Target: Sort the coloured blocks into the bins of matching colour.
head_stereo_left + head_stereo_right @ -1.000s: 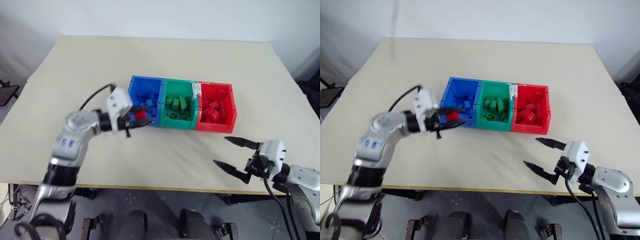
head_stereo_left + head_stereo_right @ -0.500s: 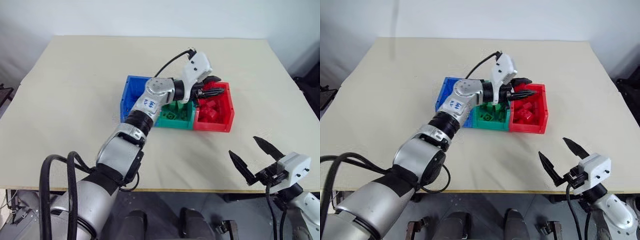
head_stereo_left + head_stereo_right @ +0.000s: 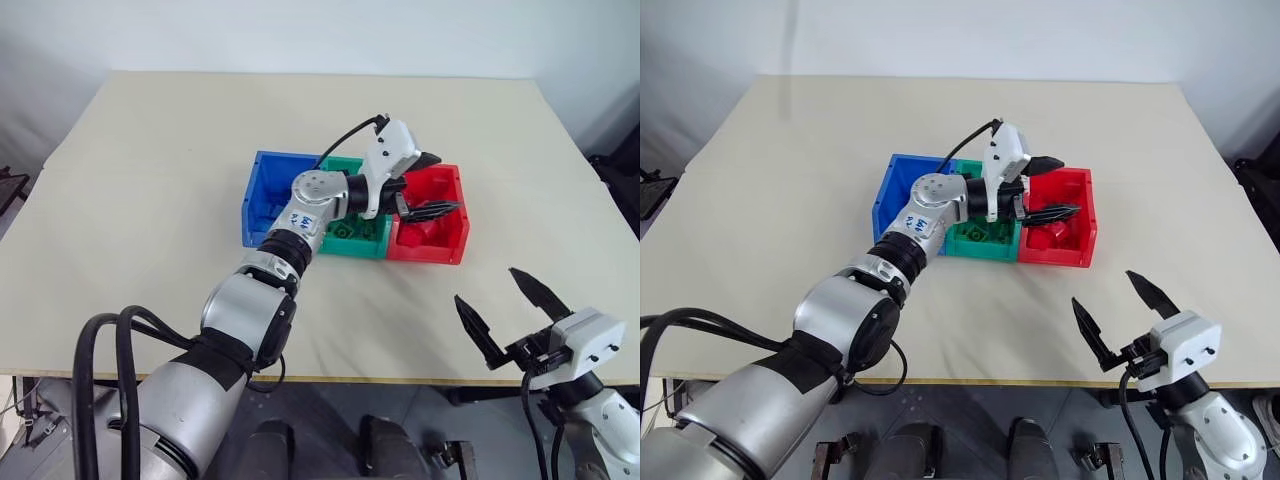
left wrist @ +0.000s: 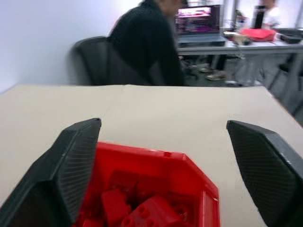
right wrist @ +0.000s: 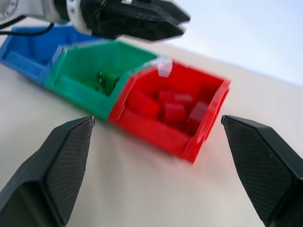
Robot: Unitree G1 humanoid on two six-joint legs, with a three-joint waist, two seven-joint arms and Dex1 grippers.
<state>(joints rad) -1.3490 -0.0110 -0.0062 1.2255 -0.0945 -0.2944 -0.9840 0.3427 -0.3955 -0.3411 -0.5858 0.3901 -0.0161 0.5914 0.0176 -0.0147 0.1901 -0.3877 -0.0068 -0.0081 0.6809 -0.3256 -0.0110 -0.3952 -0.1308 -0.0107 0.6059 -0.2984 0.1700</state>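
Head view: left gripper [image 3: 425, 185] over red bin [image 3: 455, 245], jaws spread, nothing between; drop step looks done. Bins at table centre, blue bin [image 3: 257, 200] at 9 o'clock of green bin [image 3: 352, 243]. Right gripper [image 3: 507, 312] released, idle at 5 o'clock.

Left wrist view: red blocks [image 4: 142, 208] piled below spread fingers [image 4: 71, 165].

Right wrist view: red bin ahead, fingers [image 5: 66, 161] wide. Next, I reckon: withdraw left arm.

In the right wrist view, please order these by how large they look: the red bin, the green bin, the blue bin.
1. Red bin: largest, wholly in view and nearest the camera.
2. Green bin.
3. Blue bin: smallest, partly cut off and covered by the left tool.

Nearness skews this; they may be equal.
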